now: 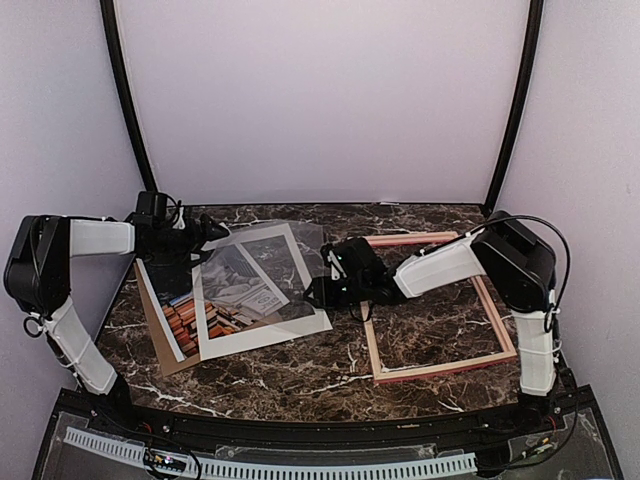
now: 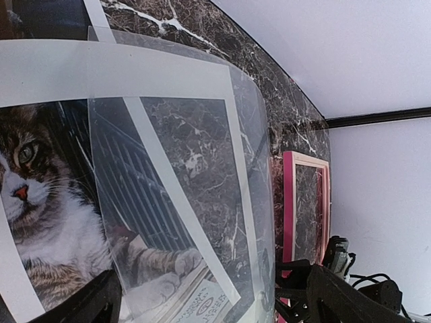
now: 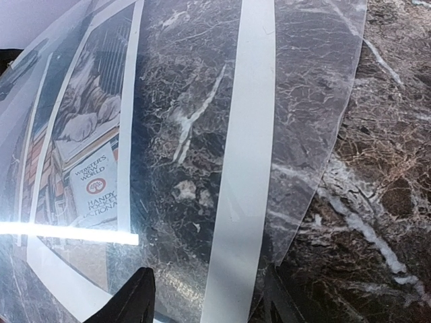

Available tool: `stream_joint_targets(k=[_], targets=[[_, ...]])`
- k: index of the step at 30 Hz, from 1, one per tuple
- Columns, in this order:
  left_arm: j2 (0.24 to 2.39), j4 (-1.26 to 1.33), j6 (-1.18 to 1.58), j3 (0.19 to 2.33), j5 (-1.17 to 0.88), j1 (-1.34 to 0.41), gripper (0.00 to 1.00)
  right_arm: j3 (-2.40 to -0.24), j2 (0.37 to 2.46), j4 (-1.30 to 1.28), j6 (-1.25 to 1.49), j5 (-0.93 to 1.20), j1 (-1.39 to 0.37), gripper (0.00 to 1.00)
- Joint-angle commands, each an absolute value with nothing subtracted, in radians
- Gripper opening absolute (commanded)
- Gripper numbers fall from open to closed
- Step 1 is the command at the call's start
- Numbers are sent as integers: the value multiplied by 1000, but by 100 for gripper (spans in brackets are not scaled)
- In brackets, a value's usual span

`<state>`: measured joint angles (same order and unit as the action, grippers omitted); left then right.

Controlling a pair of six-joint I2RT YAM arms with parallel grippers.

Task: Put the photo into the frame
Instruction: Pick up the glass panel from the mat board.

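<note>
You're at the unstacking step, I'd judge, not the loading one. The photo (image 1: 178,315), a paper print of a grey tabby w/ orange-brown books, lies flat at the left of the dark veined marble counter (image 1: 300,385). It rests on a plain brown backing board (image 1: 168,362) and is mostly covered by a white card mat w/ a cut-out window (image 1: 270,337). Over both sits a clear thin plastic glazing sheet (image 1: 262,262), bowed up in a smooth curve, not lying flat. The frame (image 1: 445,367), thin wood rails w/ pale face and pink sides, lies empty at the right, well apart from the print, marble showing thru it.

L jaws: wide apart at the stack's far-left corner, gripping nothing. R jaws: part-way apart at the sheet's right edge. That edge crosses the gap but no pinch shows, and you can't tell if one finger (image 3: 135,303) is under it.

Next move, prob.: get the sheet off and park it, then the mat, before you touch the print. The sheet is glossy and looks springy and slippery, so expect it to flex and pop free if you bite only a corner. The mat looks like stiff matte card. The print is thin paper flat on the backing board, so you'll need an overhanging edge to get a jaw beneath.
</note>
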<state>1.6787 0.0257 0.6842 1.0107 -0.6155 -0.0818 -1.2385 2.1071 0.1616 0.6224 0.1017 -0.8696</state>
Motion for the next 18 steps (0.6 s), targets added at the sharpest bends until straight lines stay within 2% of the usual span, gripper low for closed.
stream_joint_targets(k=[1, 18], targets=[[1689, 68, 720, 987, -667, -73, 99, -1155, 2192, -189, 625, 70, -888, 56], [1747, 126, 784, 1009, -740, -58, 99, -1127, 2181, -220, 591, 25, -890, 54]])
